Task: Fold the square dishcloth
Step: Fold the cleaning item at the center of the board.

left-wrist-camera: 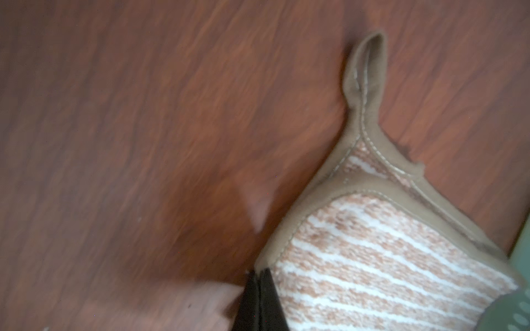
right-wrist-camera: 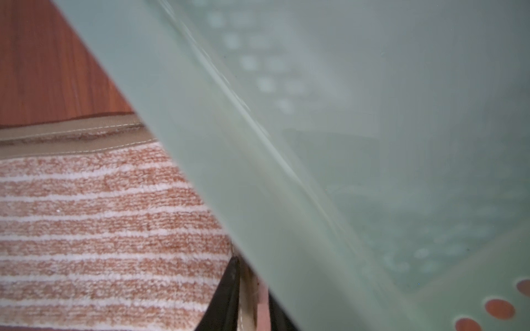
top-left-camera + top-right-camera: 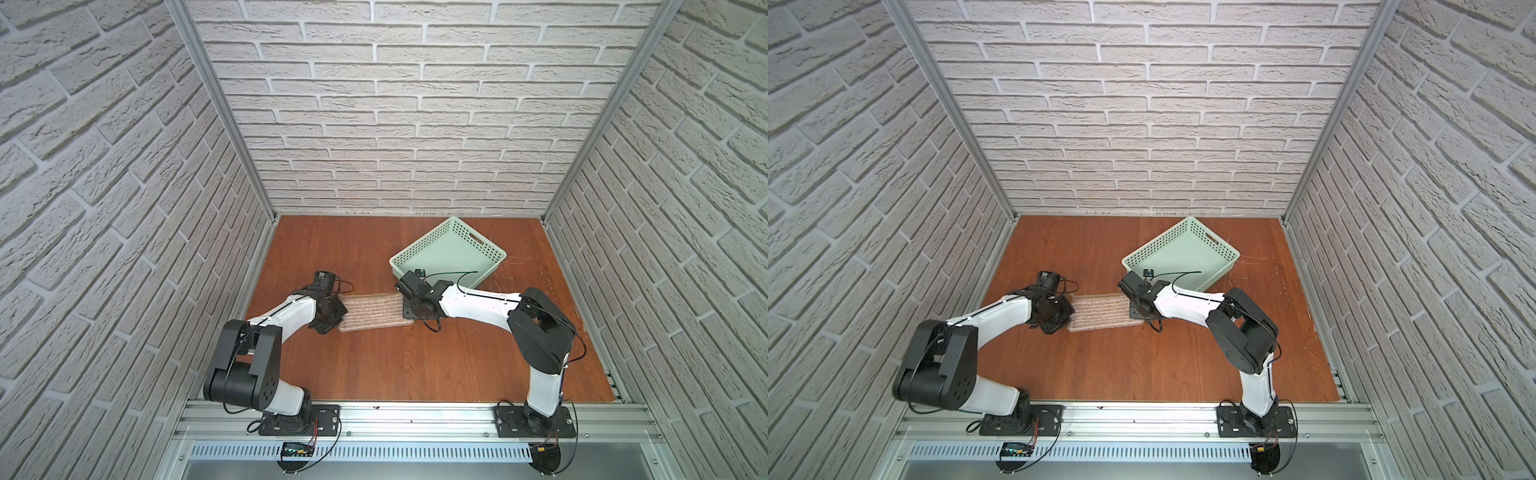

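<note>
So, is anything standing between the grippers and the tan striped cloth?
Nothing visible does: the left gripper and right gripper pinch opposite ends of the tan striped square dishcloth. The mint-green perforated plastic basket stands close beside the right gripper, not between.

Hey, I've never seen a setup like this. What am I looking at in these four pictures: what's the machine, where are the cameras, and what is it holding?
It is a robot with two white-and-black arms, the left arm and the right arm, bolted to a rail along a wooden table. Two pictures look down from overhead and are nearly identical. The other two come from cameras on the wrists, close up. On the table lie the square dishcloth, tan with cream stripes and doubled over, and a mint-green basket. The left gripper and the right gripper each pinch one end of the cloth.
</note>
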`<state>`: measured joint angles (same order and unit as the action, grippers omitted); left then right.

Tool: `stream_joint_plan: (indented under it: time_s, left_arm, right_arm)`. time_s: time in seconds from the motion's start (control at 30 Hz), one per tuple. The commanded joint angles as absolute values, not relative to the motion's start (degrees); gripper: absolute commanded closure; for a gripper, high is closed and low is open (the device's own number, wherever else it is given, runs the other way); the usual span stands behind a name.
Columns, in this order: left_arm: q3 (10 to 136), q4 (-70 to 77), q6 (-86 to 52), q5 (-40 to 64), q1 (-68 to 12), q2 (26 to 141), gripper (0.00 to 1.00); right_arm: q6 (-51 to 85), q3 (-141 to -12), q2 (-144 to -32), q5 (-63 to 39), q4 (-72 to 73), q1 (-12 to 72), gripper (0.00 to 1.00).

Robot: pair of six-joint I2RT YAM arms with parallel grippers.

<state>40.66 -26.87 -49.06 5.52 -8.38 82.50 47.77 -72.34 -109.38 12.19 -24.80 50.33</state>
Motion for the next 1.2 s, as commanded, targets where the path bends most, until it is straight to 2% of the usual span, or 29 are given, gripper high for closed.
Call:
stream_joint_plan:
  time_s: [0.0, 0.23, 0.5, 0.8, 1.17]
  left_arm:
    - [40.84, -37.20, -48.97, 0.48, -9.78, 78.01, 1.00]
    - [46.89, -47.11, -50.19, -8.59, -14.55, 72.35, 1.00]
    - [56.54, -51.17, -52.26, -14.00, -25.15, 79.15, 1.00]
    - [70.43, -50.39, -52.87, -13.19, -35.48, 93.40, 1.00]
    - [72.36, -44.15, -51.99, -6.44, -37.00, 97.72, 1.00]
  right_arm:
    - [46.72, -72.16, -110.32, 9.76, -22.43, 50.18, 0.79]
    - [47.02, -73.16, -110.85, 9.74, -23.33, 50.14, 0.79]
    - [46.92, -73.07, -109.58, 11.54, -24.26, 50.02, 0.80]
    - [47.79, -69.47, -104.91, 11.87, -23.77, 48.84, 0.81]
    - [48.88, -63.36, -94.23, 18.95, -27.34, 46.11, 0.81]
